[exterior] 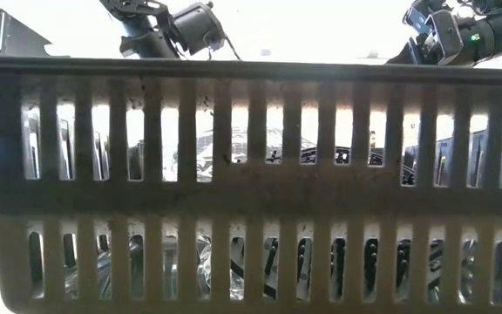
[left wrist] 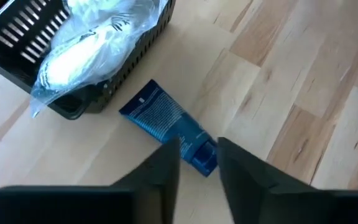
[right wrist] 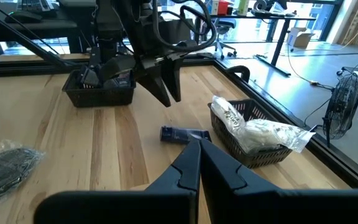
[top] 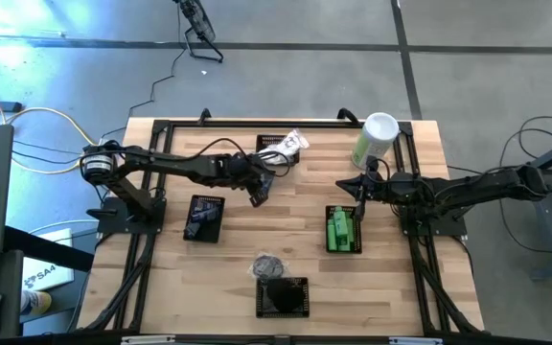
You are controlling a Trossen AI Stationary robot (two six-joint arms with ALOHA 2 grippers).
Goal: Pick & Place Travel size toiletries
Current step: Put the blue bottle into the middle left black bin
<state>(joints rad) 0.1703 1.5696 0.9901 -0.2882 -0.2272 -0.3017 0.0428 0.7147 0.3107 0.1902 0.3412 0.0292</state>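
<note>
On a wooden table (top: 286, 244) over grey floor, a blue tube (left wrist: 166, 123) lies beside a basket (left wrist: 20, 37) holding a white packet (left wrist: 98, 37). The left gripper (left wrist: 197, 163) hovers parted above the tube; the right gripper (right wrist: 199, 163), pressed shut, waits by a basket of green bottles (top: 341, 230).

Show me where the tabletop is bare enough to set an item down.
Bare wood lies between the blue tube and the basket of green bottles, and at the near left corner below the left basket. Crowded: around the white-packet basket, the left end effector and the tube.
</note>
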